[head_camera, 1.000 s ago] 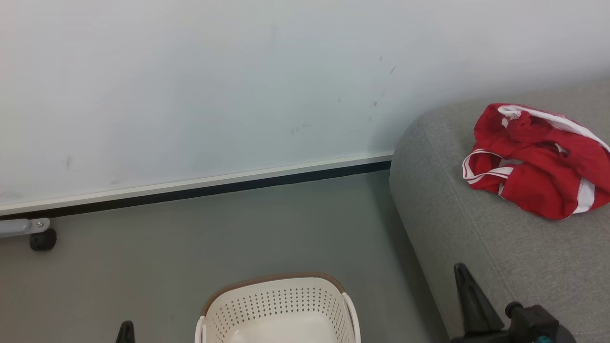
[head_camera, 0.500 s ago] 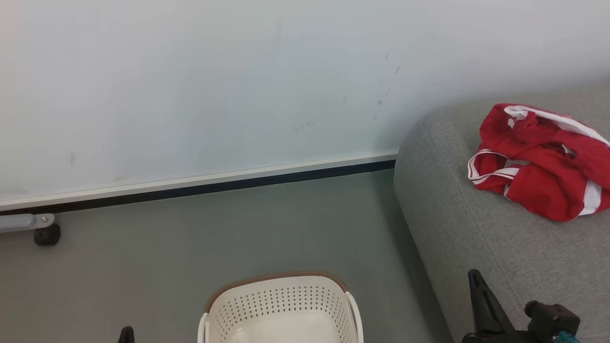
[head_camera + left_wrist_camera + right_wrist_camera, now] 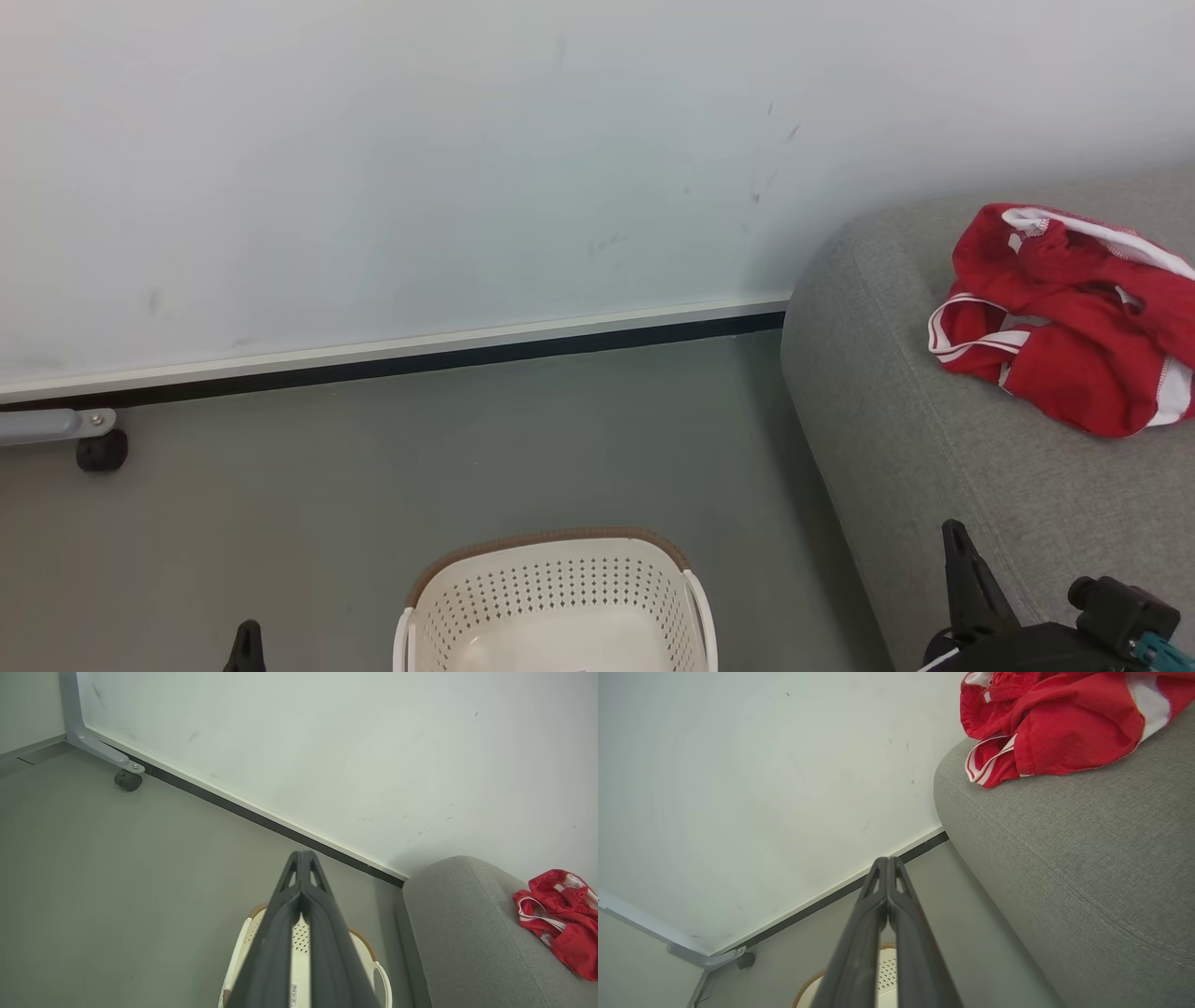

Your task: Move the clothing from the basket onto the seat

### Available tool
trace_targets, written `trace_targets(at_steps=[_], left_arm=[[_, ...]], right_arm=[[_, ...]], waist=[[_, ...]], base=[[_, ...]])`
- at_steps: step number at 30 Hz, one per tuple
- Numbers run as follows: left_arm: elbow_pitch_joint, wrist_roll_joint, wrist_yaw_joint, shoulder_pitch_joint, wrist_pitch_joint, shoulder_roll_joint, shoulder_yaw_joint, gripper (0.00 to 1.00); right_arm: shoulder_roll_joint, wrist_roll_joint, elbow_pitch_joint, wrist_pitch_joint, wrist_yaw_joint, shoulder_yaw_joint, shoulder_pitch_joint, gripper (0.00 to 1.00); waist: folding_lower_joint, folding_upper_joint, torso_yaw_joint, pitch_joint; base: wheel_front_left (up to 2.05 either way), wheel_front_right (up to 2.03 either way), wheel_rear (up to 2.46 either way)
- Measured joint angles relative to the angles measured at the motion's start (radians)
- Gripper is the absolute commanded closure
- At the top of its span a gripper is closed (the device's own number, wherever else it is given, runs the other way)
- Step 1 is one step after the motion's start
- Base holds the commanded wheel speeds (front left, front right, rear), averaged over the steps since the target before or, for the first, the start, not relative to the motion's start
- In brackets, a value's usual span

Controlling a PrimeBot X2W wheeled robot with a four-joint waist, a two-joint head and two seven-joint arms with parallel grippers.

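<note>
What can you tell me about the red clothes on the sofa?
The red clothes are a crumpled heap of thin, bright-red fabric with white striped edging, a white band and white stitching along a hem. They lie loosely bunched, not folded, on top of the grey sofa seat, near its rounded corner by the wall. Nothing but the seat touches them. Part of the heap runs off the head view's right edge.

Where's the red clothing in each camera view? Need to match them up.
Head view: clothing at the right edge, lying on the seat.
Left wrist view: clothing far right, below the middle, on the seat.
Right wrist view: clothing top right, cut by the top edge, on the seat.
Shared landmark: the seat's rounded corner where the dark baseboard ends.
</note>
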Motion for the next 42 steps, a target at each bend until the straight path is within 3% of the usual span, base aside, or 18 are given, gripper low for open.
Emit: trace_targets(at_steps=[42], left_arm=[[0.107, -0.512, -0.101, -0.146, 0.154, -0.055, 0.076, 1.00]], right_arm=[[0.061, 0.534, 0.067, 0.155, 0.105, -0.209, -0.042, 1.00]], waist=[[0.0000, 0.0000, 0.041, 0.013]], base=[[0.00, 0.00, 0.00]])
